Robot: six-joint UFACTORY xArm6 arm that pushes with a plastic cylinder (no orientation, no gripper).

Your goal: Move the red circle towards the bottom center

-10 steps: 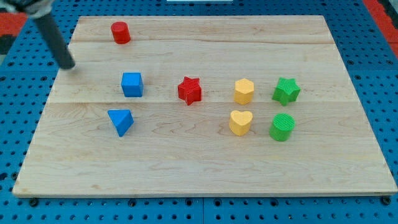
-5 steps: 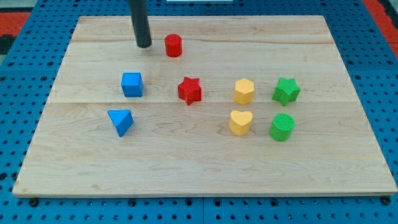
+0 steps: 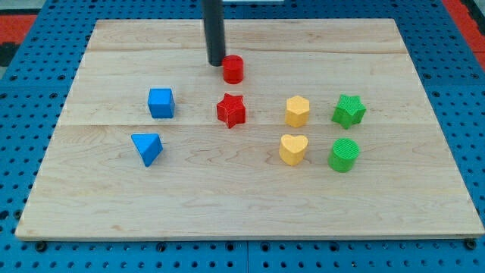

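My tip stands on the far part of the counter, close to the middle between left and right. It has no hand that could open or close and it holds nothing; it is only a straight dark rod that can push. The tip is just beside the red circle, on its far-left side, and the two look to be touching or almost touching, though I cannot tell for sure.

The red circle lies in the far half of the counter, near the centre line. Directly on the near side of it, with only a small gap, sits the red star. To the left are the blue cube and, nearer, the blue triangle. To the right are the yellow hexagon and the yellow heart, and further right the green star and the green circle.

In my judgement the task is only at its beginning. The circle is roughly in line with the centre, but it is far from the near edge, so almost the whole way is left. The red star blocks the straight path, so the push would probably need to go around it, perhaps through the free space between the star and the yellow blocks.
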